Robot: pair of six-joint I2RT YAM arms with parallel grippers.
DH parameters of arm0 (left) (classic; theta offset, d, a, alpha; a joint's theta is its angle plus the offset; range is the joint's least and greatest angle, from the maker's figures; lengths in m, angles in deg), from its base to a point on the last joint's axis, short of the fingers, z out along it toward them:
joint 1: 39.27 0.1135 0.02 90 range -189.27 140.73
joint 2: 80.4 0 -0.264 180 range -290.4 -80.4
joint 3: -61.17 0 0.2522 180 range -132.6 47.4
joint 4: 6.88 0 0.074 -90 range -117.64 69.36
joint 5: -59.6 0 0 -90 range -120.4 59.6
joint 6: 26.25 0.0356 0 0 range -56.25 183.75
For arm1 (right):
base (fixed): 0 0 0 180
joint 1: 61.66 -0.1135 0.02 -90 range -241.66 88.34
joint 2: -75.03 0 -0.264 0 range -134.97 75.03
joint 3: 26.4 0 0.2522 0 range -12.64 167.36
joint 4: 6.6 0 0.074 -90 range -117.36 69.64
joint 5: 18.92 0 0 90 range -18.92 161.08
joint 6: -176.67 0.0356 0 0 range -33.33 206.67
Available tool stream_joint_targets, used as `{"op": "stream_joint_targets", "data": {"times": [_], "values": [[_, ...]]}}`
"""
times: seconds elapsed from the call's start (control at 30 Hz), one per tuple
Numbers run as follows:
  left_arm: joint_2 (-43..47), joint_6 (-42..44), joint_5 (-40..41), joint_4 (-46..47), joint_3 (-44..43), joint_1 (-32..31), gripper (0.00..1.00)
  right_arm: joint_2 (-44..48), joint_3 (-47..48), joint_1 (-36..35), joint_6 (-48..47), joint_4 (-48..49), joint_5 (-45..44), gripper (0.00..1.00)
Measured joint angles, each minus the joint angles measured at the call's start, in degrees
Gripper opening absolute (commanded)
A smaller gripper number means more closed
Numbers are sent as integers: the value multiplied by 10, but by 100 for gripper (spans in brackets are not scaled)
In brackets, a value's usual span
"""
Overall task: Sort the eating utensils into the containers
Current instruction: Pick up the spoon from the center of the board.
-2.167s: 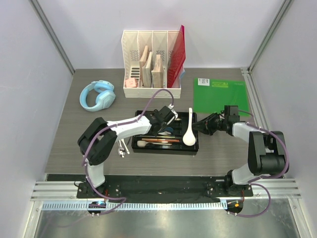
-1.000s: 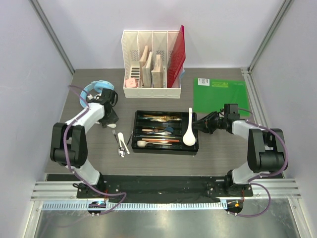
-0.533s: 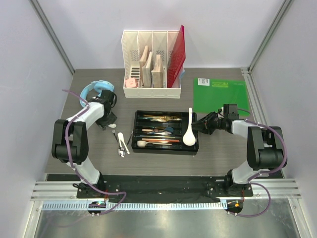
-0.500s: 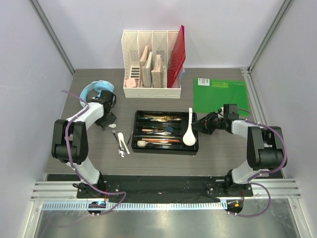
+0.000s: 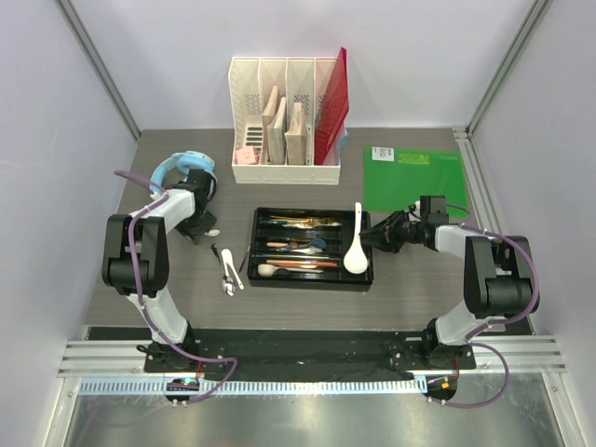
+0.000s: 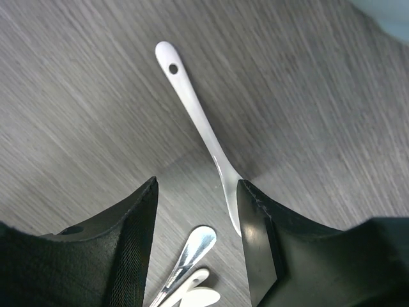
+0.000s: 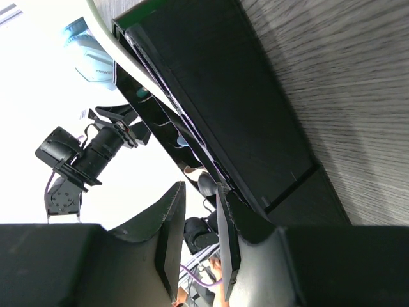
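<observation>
The black tray [image 5: 264,276] holds several utensils, and a large white ceramic spoon [image 5: 355,250] lies in its right end. A thin white spoon [image 6: 192,105] with a hole in its handle lies on the table left of the tray. My left gripper [image 5: 199,227] [image 6: 197,192] stands open low over it, the spoon running along the inner face of the right finger [image 6: 255,236]. A silver spoon [image 6: 190,251] and white pieces [image 5: 227,265] lie nearby. My right gripper [image 5: 372,233] [image 7: 200,188] sits at the tray's right wall [image 7: 243,109], its jaws slightly apart with nothing between them.
Blue headphones [image 5: 183,177] lie just behind my left gripper. A white file organizer [image 5: 286,121] with wooden boards and a red folder stands at the back. A green mat [image 5: 413,179] lies at the right rear.
My left arm has left the tray, swung out to the left and settled low over the thin white spoon. The right arm has stayed at the tray's right end.
</observation>
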Motion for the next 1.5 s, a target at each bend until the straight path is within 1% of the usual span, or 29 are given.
{"op": "stream_joint_targets", "data": {"times": [0.23,0.53,0.67,0.77,0.8,0.83,0.9,1.07,1.23,1.4,1.5], "values": [[2,-1,1,9,-2,2,52,-1,1,0,0,0,2,32],[5,-8,2,17,-2,20,52,-5,2,0,0,0,7,32],[-6,-9,2,12,-7,22,51,-9,3,0,1,1,12,32],[-29,-11,2,11,-25,23,39,-12,3,0,1,2,16,32],[-35,-11,1,7,-32,23,22,-12,3,0,1,2,16,32],[-39,-11,0,5,-37,23,12,-12,3,0,1,2,16,32],[-45,-10,0,0,-45,23,0,-12,4,0,1,2,16,32],[-43,-9,-4,-3,-42,23,0,-12,5,0,1,1,15,32],[3,12,-22,5,12,23,0,-16,7,0,1,0,17,32],[68,82,-45,-29,71,23,0,-19,9,0,1,0,19,32],[109,140,-45,-60,73,17,0,-21,12,0,2,0,19,32]]}}
